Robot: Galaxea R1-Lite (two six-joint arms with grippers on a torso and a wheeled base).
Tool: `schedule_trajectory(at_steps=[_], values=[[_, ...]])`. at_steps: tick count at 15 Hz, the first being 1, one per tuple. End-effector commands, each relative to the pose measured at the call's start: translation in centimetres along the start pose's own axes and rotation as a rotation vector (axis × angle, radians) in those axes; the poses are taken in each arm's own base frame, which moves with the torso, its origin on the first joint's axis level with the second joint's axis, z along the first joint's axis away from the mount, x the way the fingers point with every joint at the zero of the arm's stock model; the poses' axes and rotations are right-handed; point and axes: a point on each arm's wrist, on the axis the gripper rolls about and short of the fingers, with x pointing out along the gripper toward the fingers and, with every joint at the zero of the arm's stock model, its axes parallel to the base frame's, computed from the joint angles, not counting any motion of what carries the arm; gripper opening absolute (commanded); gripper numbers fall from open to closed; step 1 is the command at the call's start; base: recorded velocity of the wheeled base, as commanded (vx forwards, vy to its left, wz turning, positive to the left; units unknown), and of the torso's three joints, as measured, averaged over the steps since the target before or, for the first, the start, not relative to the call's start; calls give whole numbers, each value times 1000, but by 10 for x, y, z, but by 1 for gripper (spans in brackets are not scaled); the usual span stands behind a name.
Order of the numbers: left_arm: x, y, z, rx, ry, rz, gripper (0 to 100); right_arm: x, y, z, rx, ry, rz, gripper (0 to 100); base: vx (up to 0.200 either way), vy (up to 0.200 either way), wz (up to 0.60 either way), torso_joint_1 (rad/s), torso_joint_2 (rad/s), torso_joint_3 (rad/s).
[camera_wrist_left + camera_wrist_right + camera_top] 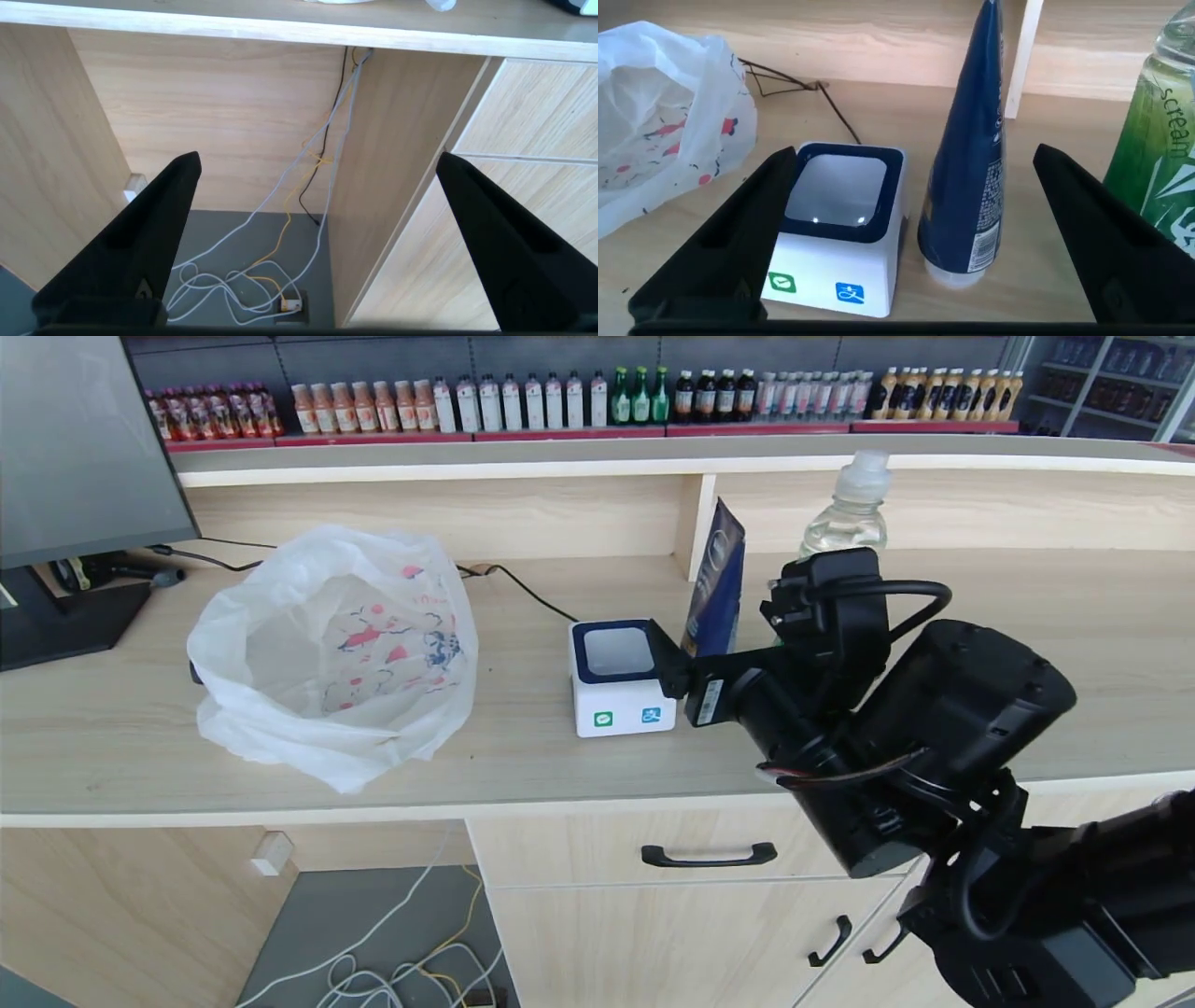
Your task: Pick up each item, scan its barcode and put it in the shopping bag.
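Now my right pincer (915, 157) hangs wide open before the upright blue pouch (969, 187) standing just beside the barcode scanner (842, 229) on the counter (523, 756), while my left pincer (318, 168) gapes wide below it.

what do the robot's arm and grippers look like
The right arm is matte black with bulky rounded housings, a looping black cable, a thin reddish wire and a white barcode sticker. The left gripper and right gripper have black wedge-shaped fingers.
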Motion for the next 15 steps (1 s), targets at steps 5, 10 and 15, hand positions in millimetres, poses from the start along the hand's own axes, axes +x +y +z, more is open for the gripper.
schedule_trajectory(at_steps=[5, 10, 15], values=[[0, 0, 0, 0, 0, 1, 100, 29, 1, -9, 11, -27, -45, 100, 0, 0, 0, 0, 0, 0], [0, 0, 0, 0, 0, -1, 100, 42, -18, -14, 0, -26, -127, 100, 0, 0, 0, 0, 0, 0], [0, 0, 0, 0, 0, 1, 100, 56, -21, -22, 29, -35, -153, 100, 0, 0, 0, 0, 0, 0]])
